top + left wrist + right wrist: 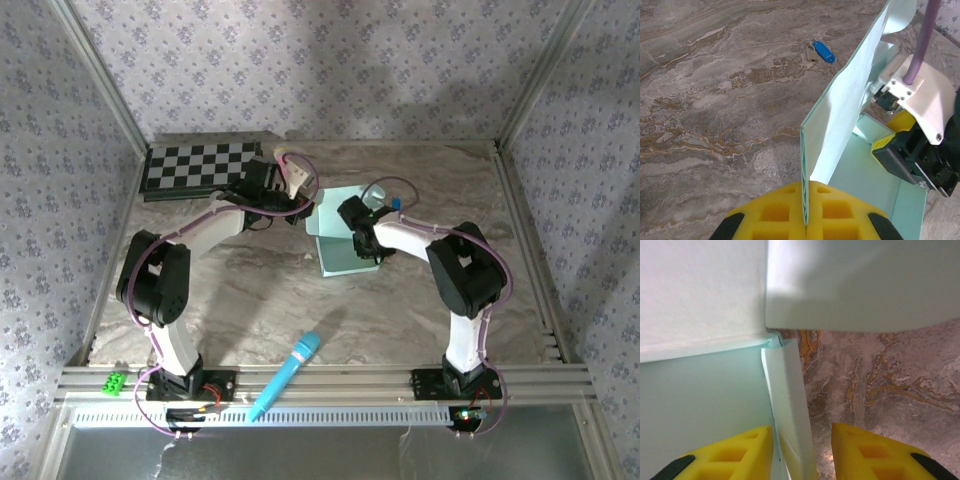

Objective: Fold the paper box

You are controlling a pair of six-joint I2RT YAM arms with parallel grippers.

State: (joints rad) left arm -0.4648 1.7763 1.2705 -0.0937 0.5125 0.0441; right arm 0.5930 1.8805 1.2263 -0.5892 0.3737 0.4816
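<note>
The fold looks to be midway: walls are being raised from the paper box (pixel 335 255), which lies on the tabletop (pixel 715 100) between the two sets of jaws. The left jaws are fully closed on a tall panel of it. The card's edge is pinched upright between their yellow pads (pixel 780 210) and runs straight away from them.

The right jaws stand part open and grip nothing. A narrow side flap (pixel 787 410) rises in the gap between their pads (pixel 870 452), nearer the left-hand one and clear of the other. Ahead of them, two larger panels meet at a corner above the flap.

The next move, I judge, calls for the right jaws to back away from that flap, with the left opening to release the held wall.

The box is thin, pale mint card, smooth and sharply creased, open and not yet locked. It would likely buckle if squeezed hard.
</note>
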